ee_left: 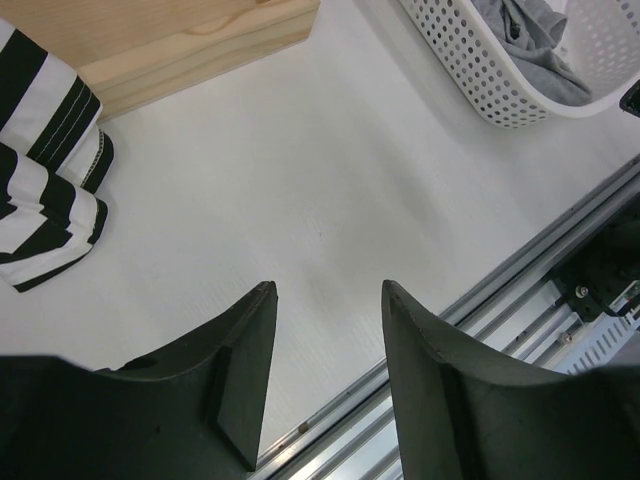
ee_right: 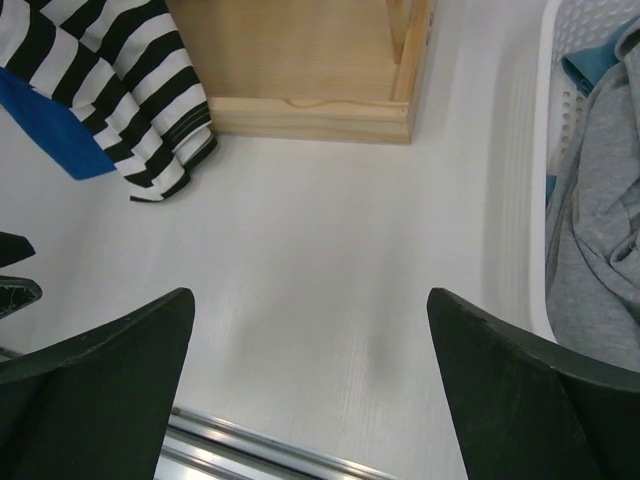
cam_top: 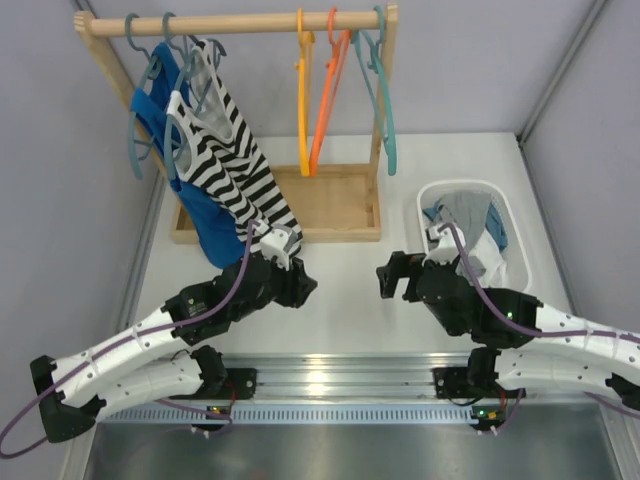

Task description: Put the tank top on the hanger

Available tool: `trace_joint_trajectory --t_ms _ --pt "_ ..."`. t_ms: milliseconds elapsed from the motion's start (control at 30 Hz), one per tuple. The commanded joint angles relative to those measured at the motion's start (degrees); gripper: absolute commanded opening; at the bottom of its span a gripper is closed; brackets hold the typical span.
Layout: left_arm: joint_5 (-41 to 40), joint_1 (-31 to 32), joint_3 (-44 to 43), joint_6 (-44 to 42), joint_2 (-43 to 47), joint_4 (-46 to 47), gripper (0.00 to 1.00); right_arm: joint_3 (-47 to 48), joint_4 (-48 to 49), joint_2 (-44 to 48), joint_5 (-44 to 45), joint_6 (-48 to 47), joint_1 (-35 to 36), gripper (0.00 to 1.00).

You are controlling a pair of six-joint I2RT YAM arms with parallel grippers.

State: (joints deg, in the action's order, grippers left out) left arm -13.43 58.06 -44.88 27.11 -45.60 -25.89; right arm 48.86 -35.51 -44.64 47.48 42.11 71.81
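Step in hand: the start, by my judgement; no garment was picked and nothing was on the hanger [cam_top: 304, 100].
Tank top [cam_top: 462, 213]: lay crumpled in the white perforated basket [cam_top: 425, 200] at the right of the table, among blue and white cloth.
Hanger: the yellow-orange one hung bare from the wooden rail [cam_top: 230, 22] at the far side, just left of a red-orange hanger [cam_top: 328, 95].
Left gripper [ee_left: 327, 290]: fingers parted and empty, over bare table near the striped top [cam_top: 235, 160].
Right gripper [ee_right: 310, 300]: fingers spread wide and empty, the basket just to its right.
Next move: probably the right arm reaching right into the basket and pinching only grey fabric, clear of the blue cloth.
Hard to make out: the tank top's straps and neck opening were lost in the folds. A cable from the right arm crossed it in the top view. The right wrist view cut it off at the edge, and no wrist view showed the hanger.
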Motion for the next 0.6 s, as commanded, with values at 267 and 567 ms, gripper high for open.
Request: trace_joint_trajectory --t_ms 267,567 --pt "-0.28 0.12 -2.67 0.49 1.13 -0.13 0.51 10.63 -7.64 -10.01 -4.58 -4.39 -5.78 1.00" --pt "0.33 0.21 -4.07 -0.57 -0.01 -0.30 0.52 16.88 -7.91 -14.77 -31.84 -13.98 -48.93 1.00"
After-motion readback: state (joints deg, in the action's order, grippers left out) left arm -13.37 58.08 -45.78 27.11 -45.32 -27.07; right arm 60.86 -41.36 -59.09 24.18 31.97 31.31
